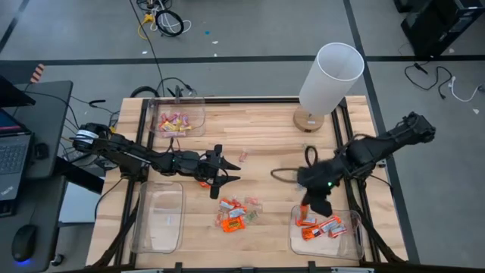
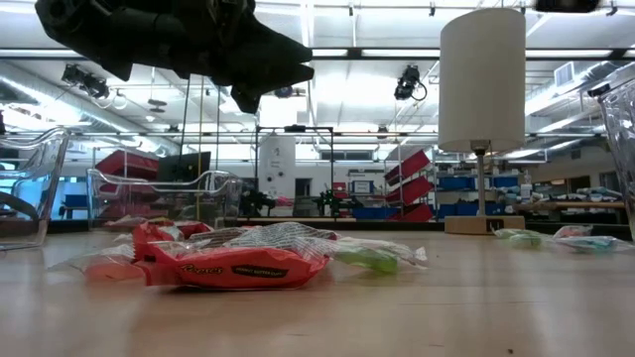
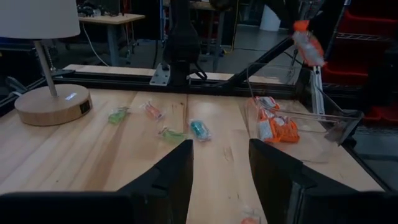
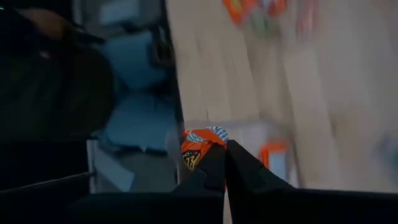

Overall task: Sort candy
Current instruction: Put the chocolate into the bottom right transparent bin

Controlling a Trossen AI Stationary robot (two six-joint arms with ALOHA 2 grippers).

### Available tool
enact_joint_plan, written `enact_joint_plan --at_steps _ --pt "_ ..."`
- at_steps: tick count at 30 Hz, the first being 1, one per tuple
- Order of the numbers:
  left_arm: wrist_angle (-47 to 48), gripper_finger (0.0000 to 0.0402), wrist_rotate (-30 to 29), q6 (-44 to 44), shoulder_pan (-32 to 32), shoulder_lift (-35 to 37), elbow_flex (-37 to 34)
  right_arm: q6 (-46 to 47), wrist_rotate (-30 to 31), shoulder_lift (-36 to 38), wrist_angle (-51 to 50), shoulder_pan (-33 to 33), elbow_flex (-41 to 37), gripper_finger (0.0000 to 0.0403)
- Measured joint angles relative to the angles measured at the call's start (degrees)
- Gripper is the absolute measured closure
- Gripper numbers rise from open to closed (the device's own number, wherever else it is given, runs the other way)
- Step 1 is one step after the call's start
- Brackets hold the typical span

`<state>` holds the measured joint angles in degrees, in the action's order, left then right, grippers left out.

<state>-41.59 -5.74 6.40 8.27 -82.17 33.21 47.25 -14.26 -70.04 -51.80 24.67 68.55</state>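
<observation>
While the left gripper point(image 1: 227, 171) hangs spread and empty above the table point(image 1: 265, 129), the right gripper point(image 1: 309, 208) sits over the front-right bin point(image 1: 352, 246). Low view: loose candy point(image 2: 233, 260) on the wood. Right wrist view: fingers clamp an orange candy point(image 4: 198, 148).
</observation>
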Motion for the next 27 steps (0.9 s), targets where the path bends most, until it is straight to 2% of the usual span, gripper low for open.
enact_joint_plan --at_steps 4,9,17,27 --pt "-0.2 0.0243 -0.1 -0.1 0.0 0.0 0.0 8.7 -0.1 -2.3 -1.9 5.3 0.0 0.0403" --pt "-0.2 0.0243 -0.1 -0.5 0.0 0.0 0.0 14.0 5.0 -6.4 -2.5 11.2 0.0 0.0403" --pt "-0.5 0.0243 -0.1 -1.7 0.0 0.0 0.0 14.6 11.1 -15.3 -2.3 16.1 0.0 0.0403" --pt "-0.5 0.0243 -0.5 -1.7 0.0 0.0 0.0 12.0 11.7 -25.0 1.5 16.9 -0.1 0.0403"
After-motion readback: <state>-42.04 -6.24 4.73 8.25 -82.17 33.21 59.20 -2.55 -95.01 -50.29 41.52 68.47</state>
